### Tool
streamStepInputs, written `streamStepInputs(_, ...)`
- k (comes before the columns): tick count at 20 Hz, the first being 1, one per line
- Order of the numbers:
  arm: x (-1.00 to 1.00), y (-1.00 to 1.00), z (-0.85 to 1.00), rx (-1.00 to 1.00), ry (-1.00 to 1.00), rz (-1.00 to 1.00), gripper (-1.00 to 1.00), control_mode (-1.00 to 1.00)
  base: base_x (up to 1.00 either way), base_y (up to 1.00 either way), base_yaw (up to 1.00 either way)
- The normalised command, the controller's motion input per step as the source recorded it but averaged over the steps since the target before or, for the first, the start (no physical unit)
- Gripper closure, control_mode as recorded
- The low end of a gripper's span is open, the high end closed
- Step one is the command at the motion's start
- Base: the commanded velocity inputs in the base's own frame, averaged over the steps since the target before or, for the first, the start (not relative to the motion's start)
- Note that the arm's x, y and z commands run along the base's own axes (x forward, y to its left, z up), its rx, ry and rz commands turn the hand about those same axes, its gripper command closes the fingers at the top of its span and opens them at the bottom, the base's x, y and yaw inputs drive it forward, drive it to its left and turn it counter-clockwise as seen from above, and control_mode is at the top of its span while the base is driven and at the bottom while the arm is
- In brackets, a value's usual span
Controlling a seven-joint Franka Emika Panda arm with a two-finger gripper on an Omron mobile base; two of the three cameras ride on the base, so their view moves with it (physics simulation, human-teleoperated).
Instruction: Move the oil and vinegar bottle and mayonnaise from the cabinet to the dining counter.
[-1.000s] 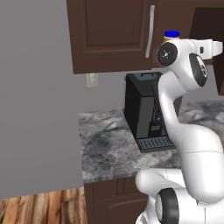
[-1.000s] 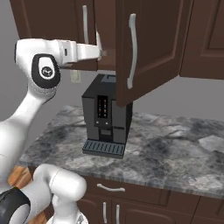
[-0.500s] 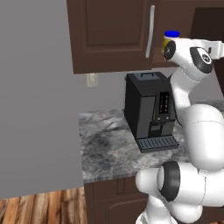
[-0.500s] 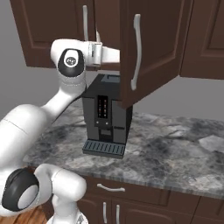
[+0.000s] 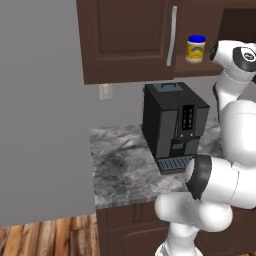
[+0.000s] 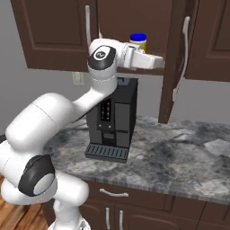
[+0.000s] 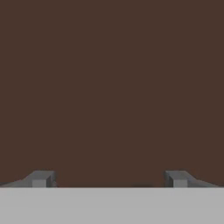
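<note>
The mayonnaise [image 5: 195, 49] [image 6: 138, 41], a yellowish jar with a blue lid, stands on the inner shelf of the dark brown cabinet [image 5: 129, 40] [image 6: 54, 36]. My arm reaches in below and to the right of the jar, and the hand [image 6: 150, 60] passes behind the open door [image 6: 176, 67]. In the hand view my gripper [image 7: 109, 179] is open, its fingertips [image 7: 41, 178] far apart with nothing between them, facing a plain brown cabinet surface [image 7: 112, 87]. The oil and vinegar bottle is hidden. The dining counter is out of view.
A black coffee machine [image 5: 175, 125] [image 6: 112, 117] stands under the cabinet on the grey-marbled wall counter [image 5: 120, 170] [image 6: 179, 157]. The open door's silver handle [image 6: 184, 49] hangs just right of my hand. A grey wall panel [image 5: 40, 125] rises at the left.
The arm has swung to the right, carrying the hand from the cabinet's front into the opening behind the open door. The jar now shows in the right base view.
</note>
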Motion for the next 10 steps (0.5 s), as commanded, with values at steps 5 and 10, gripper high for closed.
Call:
streamStepInputs(5, -0.65, -0.58, 0.00, 0.07, -0.02, -0.20, -1.00, -1.00, 0.00, 0.00, 0.00)
streamStepInputs(10, -1.00, 0.56, -0.04, 0.06, -0.10, 0.10, -1.00, -1.00, 0.00, 0.00, 0.00)
